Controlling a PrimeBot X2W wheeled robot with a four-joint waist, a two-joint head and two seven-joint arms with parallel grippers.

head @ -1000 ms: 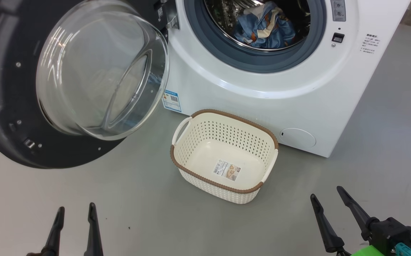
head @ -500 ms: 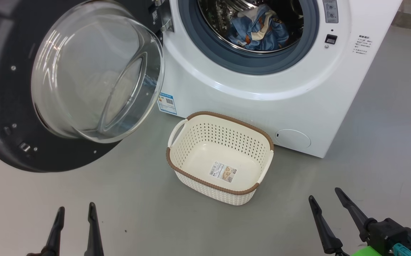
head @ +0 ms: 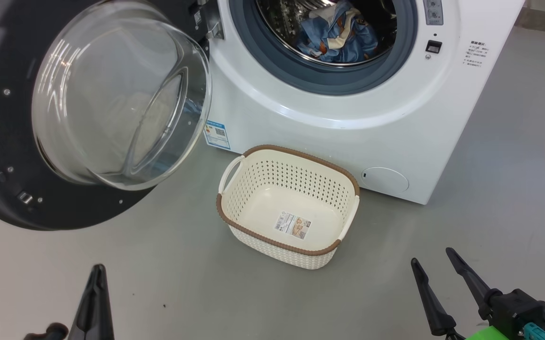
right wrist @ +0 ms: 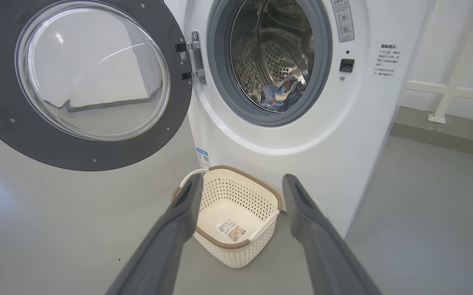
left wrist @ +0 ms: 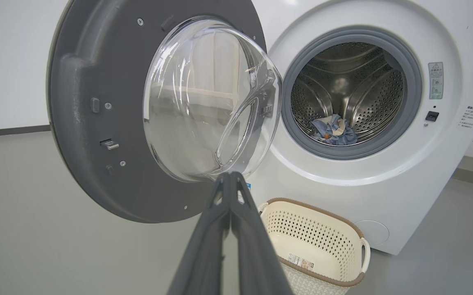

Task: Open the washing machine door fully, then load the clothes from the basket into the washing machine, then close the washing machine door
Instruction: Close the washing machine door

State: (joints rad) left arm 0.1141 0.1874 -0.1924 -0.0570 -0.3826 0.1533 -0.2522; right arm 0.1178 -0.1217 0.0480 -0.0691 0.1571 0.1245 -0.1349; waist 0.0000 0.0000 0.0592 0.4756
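I have my left gripper [head: 97,273] low at the head view's lower left, its two dark fingers [left wrist: 207,246] pressed flat together with nothing between them. My right gripper [head: 431,258] sits low at the lower right, jaws spread wide, empty, pointing forward.

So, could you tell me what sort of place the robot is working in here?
Probably a laundry corner of a plain room: a white washing machine stands on a grey floor, with a laundry basket before it.

Grey floor [head: 159,283] — basket [head: 253,236], washing machine [head: 338,141]
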